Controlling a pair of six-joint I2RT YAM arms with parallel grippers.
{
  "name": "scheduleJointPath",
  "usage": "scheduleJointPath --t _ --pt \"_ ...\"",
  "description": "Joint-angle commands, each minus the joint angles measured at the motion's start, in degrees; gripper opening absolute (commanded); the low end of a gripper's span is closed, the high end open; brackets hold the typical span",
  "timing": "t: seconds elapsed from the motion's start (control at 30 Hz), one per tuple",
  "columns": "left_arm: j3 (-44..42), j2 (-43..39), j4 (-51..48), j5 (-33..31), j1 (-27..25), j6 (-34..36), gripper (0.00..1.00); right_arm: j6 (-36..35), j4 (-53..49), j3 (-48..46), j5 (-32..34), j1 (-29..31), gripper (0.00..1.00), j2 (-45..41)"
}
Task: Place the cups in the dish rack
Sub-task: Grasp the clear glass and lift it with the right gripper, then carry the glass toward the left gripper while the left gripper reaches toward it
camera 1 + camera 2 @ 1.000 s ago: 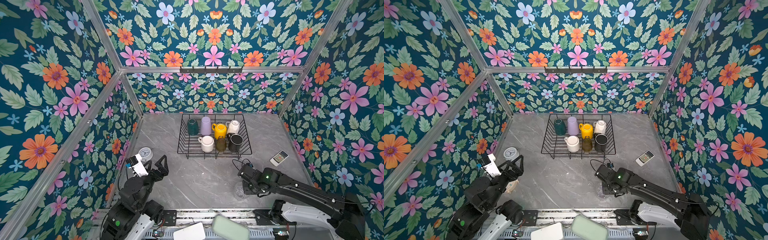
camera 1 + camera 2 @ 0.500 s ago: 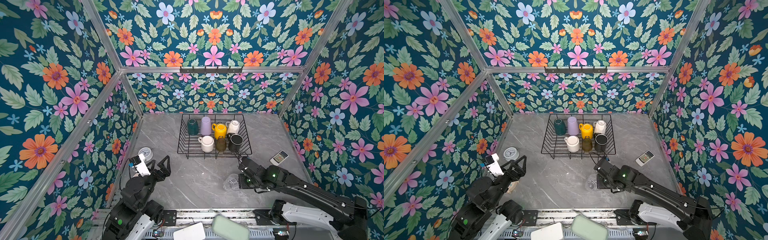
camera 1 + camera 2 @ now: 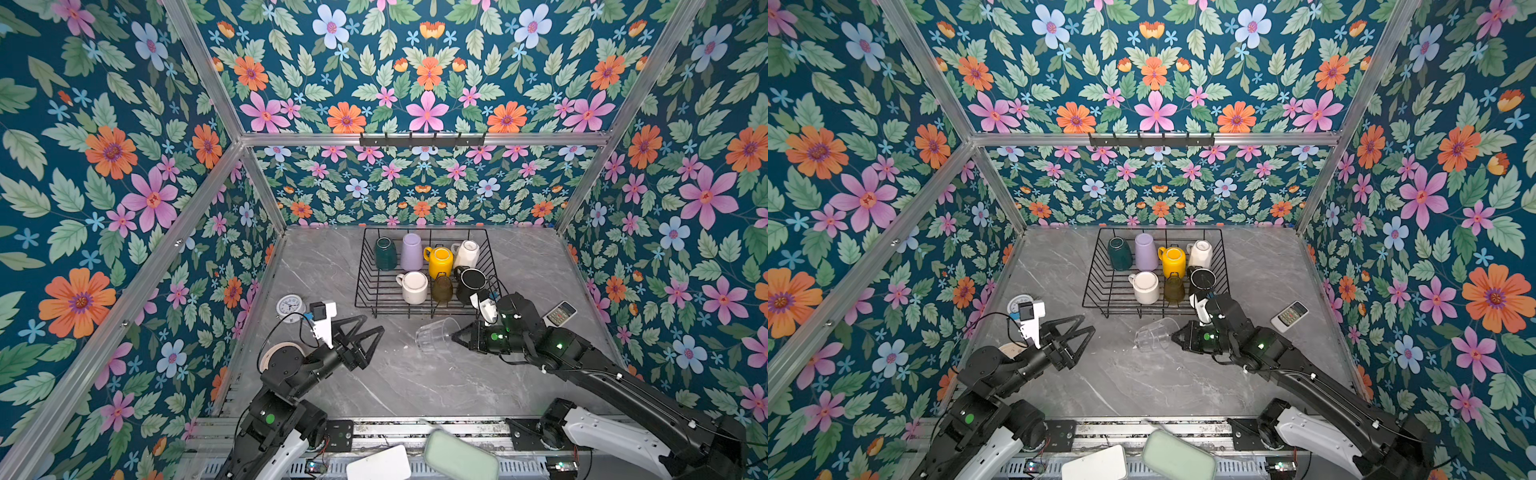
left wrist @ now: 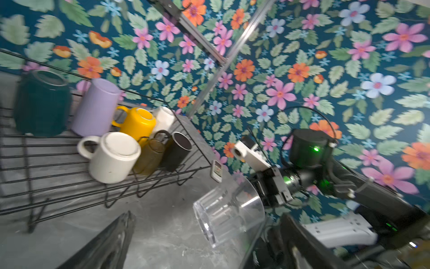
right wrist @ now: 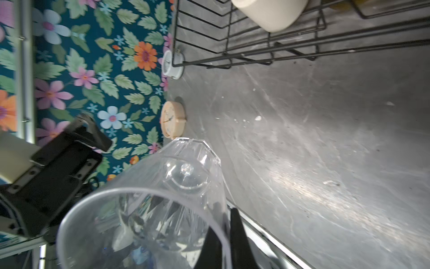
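Cups inside dish rack: seven. Eighth, clear glass, on its side near rack front, rim pinched by closed right gripper. Left gripper spread wide, empty. Clocks: two.

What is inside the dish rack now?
Seven cups: teal mug, lilac tumbler, yellow mug, rear white mug, front white mug, olive glass, black mug. The dish rack floor under them is an open wire grid.
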Motion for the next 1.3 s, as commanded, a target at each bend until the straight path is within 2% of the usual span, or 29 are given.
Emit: scheduleJointPath --t 0.0,0.1,0.23,0.47,1.07,1.27 --pt "-1.2 1.5 13.8 11.7 0.0 -2.8 0.99 3.5 13.5 -0.8 -7.6 -1.0 0.00 0.3" --pt "-2.2 4.0 20.0 16.8 -0.1 -5.1 0.99 4.8 19.3 -0.5 -11.7 -1.0 0.00 2.1" --pt "-2.7 6.7 23.9 20.1 0.0 -6.1 0.99 6.2 23.7 0.0 -15.2 -1.0 0.00 3.7" --pt "-3.2 9.3 26.4 21.6 0.0 -6.4 0.98 6.2 27.6 1.5 -22.2 -0.7 0.00 6.2" --pt "-2.5 10.0 21.8 20.0 0.1 -3.4 0.99 3.2 22.6 3.4 -23.0 1.9 0.00 3.8" --pt "-2.4 10.3 22.4 20.6 0.1 -3.6 0.99 2.5 24.5 5.6 -22.9 4.8 0.00 7.8"
